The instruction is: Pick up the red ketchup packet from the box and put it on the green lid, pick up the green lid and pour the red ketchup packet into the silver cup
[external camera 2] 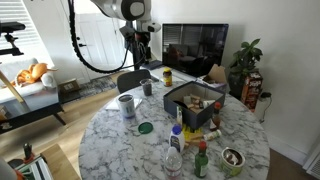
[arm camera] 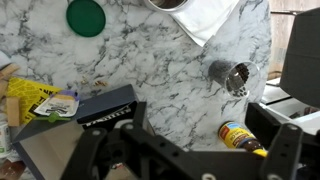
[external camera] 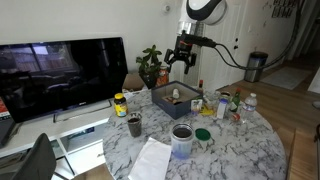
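Note:
The slate-blue box (external camera: pixel 160 100) stands mid-table and shows in both exterior views (external camera 2: pixel 176 107); its corner is at the lower left of the wrist view (arm camera: pixel 105 108). I cannot make out the red ketchup packet among the small items inside. The green lid (external camera: pixel 203 134) lies flat on the marble, near the silver cup (external camera: pixel 182 141). Lid (external camera 2: pixel 145 127) and cup (external camera 2: pixel 127 105) show again, and the lid is at the top of the wrist view (arm camera: pixel 86 17). My gripper (external camera: pixel 182 60) hangs high above the box's far side, open and empty (external camera 2: pixel 141 52) (arm camera: pixel 190 150).
A small dark cup (arm camera: pixel 235 75) and a yellow-lidded jar (arm camera: pixel 242 136) stand beside the box. A white napkin (external camera: pixel 152 160) lies near the silver cup. Bottles (external camera 2: pixel 175 152) crowd the table's edge. A TV (external camera: pixel 60 75) and a plant (external camera: pixel 150 66) stand behind.

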{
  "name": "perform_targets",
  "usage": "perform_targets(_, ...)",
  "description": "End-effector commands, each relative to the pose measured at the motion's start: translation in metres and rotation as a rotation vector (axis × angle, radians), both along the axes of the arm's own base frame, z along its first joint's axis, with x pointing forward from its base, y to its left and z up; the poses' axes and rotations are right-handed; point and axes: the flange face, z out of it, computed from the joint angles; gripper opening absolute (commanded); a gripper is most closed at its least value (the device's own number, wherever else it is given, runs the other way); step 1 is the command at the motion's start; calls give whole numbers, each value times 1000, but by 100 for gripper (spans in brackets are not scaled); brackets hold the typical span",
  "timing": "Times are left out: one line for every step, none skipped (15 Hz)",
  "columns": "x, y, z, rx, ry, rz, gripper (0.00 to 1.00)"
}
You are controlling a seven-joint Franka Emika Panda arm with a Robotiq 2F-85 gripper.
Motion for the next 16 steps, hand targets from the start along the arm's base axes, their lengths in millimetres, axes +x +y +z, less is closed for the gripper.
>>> perform_targets(23, -16, -21, -32, 16, -75, 100)
perform_targets(35, -26, -33, -60, 8, -108, 100)
perform_targets(49, -37, -45, -93, -10, -129, 100)
perform_targets(61, -47, -60, -113, -14, -129, 100)
perform_targets(72, -57, -74, -136, -23, -131, 100)
perform_targets(85, -65, -91, -148, -37, -124, 100)
perform_targets(94, -72, -108, -162, -35, -126, 100)
perform_targets(104, -79, -125, -168, -43, -126, 100)
perform_targets(114, -84, -139, -169, -56, -147, 100)
perform_targets(124, -94, -155, -176, -71, -173, 100)
perform_targets(133, -99, -165, -167, -83, -186, 100)
perform_targets(138, -105, -179, -163, -85, -194, 100)
perform_targets(146, -110, -187, -160, -98, -205, 100)
perform_targets(152, -113, -196, -157, -105, -219, 100)
perform_targets(132, -109, -179, -165, -78, -193, 100)
perform_targets(138, -112, -187, -167, -82, -198, 100)
